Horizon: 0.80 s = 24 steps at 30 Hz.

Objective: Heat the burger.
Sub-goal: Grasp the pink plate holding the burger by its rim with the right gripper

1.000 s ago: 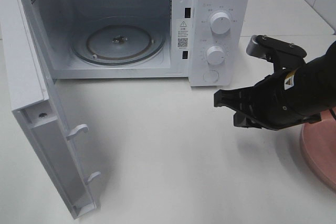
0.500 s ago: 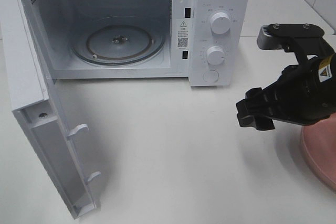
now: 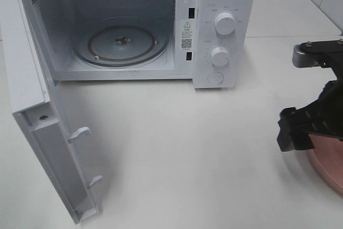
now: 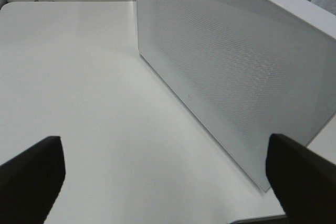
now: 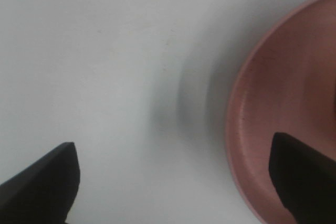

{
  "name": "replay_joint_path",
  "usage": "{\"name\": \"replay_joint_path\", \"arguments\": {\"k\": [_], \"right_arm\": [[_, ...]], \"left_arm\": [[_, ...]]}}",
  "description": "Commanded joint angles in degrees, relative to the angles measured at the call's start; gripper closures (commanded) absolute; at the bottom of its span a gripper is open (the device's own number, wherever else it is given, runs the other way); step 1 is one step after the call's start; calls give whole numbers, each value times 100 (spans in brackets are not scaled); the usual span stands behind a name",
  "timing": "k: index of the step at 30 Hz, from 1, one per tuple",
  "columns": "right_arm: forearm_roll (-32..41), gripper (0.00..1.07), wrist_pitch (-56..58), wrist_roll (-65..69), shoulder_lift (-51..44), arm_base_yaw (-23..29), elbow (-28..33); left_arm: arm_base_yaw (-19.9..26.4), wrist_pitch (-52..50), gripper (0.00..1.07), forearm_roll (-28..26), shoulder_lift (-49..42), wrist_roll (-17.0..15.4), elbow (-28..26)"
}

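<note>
The burger is out of view in every frame. My right gripper (image 3: 295, 132) hangs at the table's right edge, over the left rim of the pink plate (image 3: 327, 167). In the right wrist view the right gripper (image 5: 173, 187) is open and empty, one fingertip over bare table and the other over the plate (image 5: 283, 114). My left gripper (image 4: 165, 177) is also open and empty, facing the outside of the microwave door (image 4: 226, 72). It does not show in the high view.
The white microwave (image 3: 225, 25) stands at the back with its door (image 3: 32, 105) swung wide to the left. Its glass turntable (image 3: 120, 44) carries nothing. Two knobs sit on its right panel. White table stretches in front of it.
My right arm has drawn back to the right, from in front of the microwave's knobs to the plate's edge, and its jaws have opened wide. The left gripper shows no change.
</note>
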Motion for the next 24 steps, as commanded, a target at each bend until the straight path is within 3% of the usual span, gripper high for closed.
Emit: {"name": "replay_joint_path", "arguments": {"k": [1,12,24], "right_arm": [[-223,18,126,-74,-46,-355,17],[-441,21,52,-29,-6,-693,17],[-372,24,-229,-23,905,-865,17]], "left_arm": [[-23,-57,11,-23,-86,6,23],[-23,-57,11,-23,-86,6,23],[-23,-57,11,-23,-86,6,23]]}}
